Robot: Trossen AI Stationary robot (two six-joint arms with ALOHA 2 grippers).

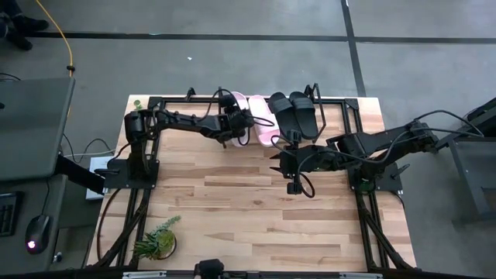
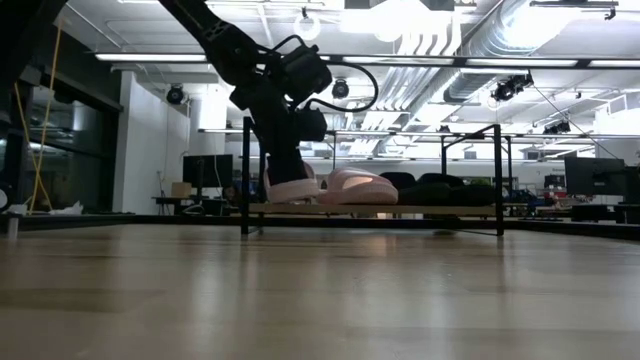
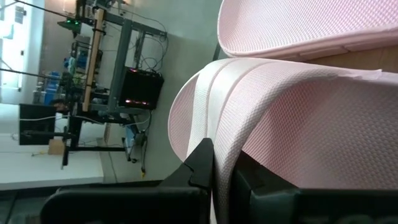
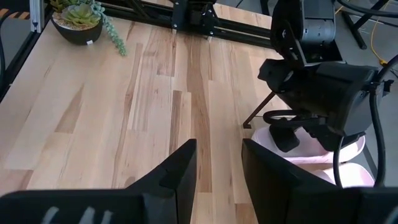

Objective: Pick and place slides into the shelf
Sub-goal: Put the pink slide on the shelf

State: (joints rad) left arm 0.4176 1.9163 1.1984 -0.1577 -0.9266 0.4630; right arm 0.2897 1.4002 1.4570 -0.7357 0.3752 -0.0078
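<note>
Four slides (image 1: 275, 116) sit on the shelf (image 2: 375, 209) — left gripper (image 1: 246, 124) clenched on a pink slide (image 3: 280, 124); right gripper (image 4: 219, 168) released, empty.

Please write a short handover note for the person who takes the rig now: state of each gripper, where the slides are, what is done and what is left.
Left gripper: at the shelf, shut on the strap of a pink slide; this slide is not released yet.
Right gripper: open and empty, over bare table in front of the shelf.
Slides: the second pink slide lies on the shelf board beside the held one. Both black slides lie on the shelf, to the right of the pink pair.
Done: three slides placed.
Left: let go of the pink slide and pull the left arm back.
</note>
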